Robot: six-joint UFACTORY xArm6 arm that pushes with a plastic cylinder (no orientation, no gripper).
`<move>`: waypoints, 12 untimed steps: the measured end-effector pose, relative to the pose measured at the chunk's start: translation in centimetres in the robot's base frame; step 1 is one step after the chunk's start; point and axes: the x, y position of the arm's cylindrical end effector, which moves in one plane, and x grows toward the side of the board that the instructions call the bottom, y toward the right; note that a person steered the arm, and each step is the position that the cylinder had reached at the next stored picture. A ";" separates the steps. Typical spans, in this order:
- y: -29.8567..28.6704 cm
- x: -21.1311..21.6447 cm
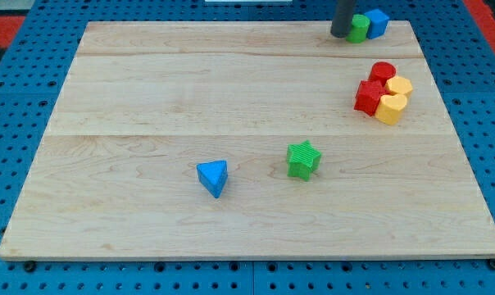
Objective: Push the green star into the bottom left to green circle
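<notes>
Where it rests flat, green star (304,159) looks ridged.

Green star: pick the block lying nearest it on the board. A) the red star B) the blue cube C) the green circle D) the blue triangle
D. The blue triangle lies just toward the view's left of the green star, while the other blocks sit far off at the view's top right, where my tip rests beside the green circle.
</notes>
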 end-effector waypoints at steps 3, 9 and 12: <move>-9.7 18.4; -7.8 23.2; -4.3 23.2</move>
